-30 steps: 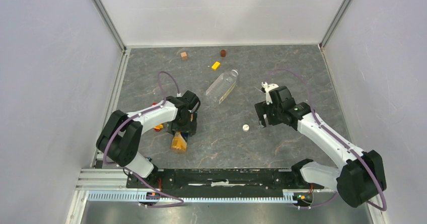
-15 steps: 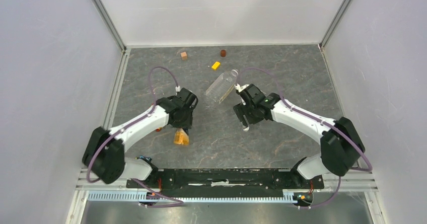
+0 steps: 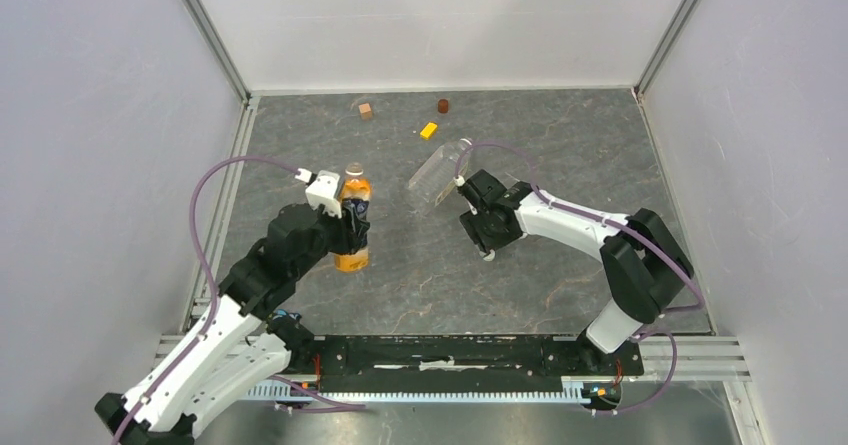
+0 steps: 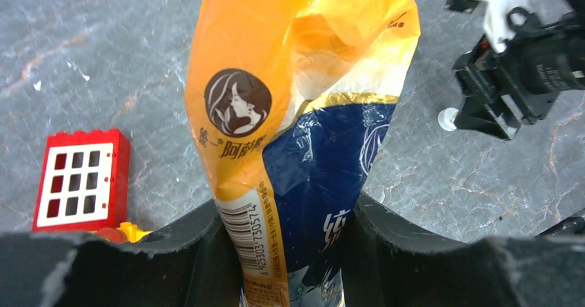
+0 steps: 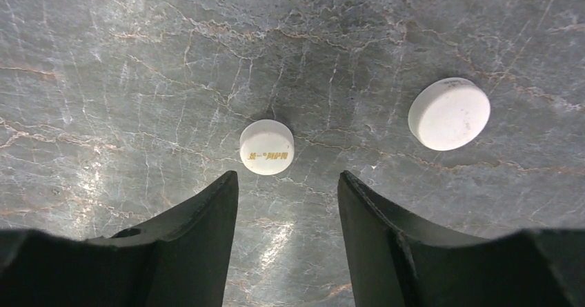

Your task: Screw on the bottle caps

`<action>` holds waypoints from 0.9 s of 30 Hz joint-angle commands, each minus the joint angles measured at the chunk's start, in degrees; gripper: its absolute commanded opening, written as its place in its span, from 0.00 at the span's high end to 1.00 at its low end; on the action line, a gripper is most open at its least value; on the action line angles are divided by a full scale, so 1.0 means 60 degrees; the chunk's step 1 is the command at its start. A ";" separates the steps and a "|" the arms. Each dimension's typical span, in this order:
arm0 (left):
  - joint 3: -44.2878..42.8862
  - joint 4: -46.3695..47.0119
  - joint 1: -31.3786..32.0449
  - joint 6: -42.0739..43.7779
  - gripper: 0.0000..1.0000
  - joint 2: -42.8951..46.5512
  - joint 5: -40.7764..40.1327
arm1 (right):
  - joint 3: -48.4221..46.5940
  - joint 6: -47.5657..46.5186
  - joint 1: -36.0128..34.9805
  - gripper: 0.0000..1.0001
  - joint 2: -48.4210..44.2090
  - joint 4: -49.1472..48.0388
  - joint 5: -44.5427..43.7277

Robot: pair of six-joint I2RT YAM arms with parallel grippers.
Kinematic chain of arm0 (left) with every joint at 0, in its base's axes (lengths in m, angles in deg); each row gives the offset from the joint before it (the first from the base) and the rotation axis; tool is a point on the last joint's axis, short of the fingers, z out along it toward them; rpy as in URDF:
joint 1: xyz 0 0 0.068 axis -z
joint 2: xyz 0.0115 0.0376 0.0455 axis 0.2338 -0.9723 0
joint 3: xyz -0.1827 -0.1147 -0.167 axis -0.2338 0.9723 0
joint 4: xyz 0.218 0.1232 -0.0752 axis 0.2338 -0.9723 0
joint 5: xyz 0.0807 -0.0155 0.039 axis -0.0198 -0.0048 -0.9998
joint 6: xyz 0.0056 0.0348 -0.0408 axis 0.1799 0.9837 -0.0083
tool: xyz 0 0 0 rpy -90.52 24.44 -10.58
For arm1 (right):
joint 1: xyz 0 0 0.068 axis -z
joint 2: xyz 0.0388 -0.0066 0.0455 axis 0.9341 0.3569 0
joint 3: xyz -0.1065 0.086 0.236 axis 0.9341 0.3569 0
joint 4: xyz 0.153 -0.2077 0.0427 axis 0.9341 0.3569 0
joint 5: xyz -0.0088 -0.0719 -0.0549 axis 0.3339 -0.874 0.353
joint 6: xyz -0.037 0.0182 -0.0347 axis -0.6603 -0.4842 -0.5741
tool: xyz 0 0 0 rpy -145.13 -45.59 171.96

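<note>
My left gripper [image 4: 288, 205] is shut on the lower body of the orange bottle [image 4: 296, 107] with the dark blue label. In the top view the orange bottle [image 3: 352, 221] stands upright, its open neck up, with my left gripper [image 3: 345, 227] on it. The clear bottle [image 3: 440, 172] lies on its side further back. My right gripper [image 5: 287, 177] is open just above the table, nothing between its fingers. One white bottle cap [image 5: 267, 147] with yellow print lies just beyond its fingertips, another cap [image 5: 449, 114] to the right. From above, one cap [image 3: 487, 256] shows by my right gripper [image 3: 484, 237].
A red window brick [image 4: 81, 179] lies left of the orange bottle. At the back of the table are a brown cube [image 3: 366, 111], a dark brown cylinder [image 3: 443, 105] and a yellow block [image 3: 429, 130]. Walls enclose the table on three sides.
The left gripper closed on the orange bottle lying on the table and raised it upright. The right arm swung left over the caps and its jaws narrowed.
</note>
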 commanded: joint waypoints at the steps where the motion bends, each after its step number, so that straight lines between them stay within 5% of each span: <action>1: 0.0539 0.1262 0.0021 0.1138 0.52 0.1053 0.0300 | -0.0377 -0.0026 -0.0012 0.42 0.0291 0.0040 0.0162; 8: 0.0901 0.1352 0.0022 0.1758 0.52 0.2055 0.0441 | -0.0343 -0.0051 -0.0021 0.46 0.0540 -0.0069 0.0306; 27: 0.0873 0.0898 0.0024 0.1812 0.51 0.1975 0.0883 | -0.0527 -0.0040 -0.0206 0.52 0.1035 -0.0290 0.0313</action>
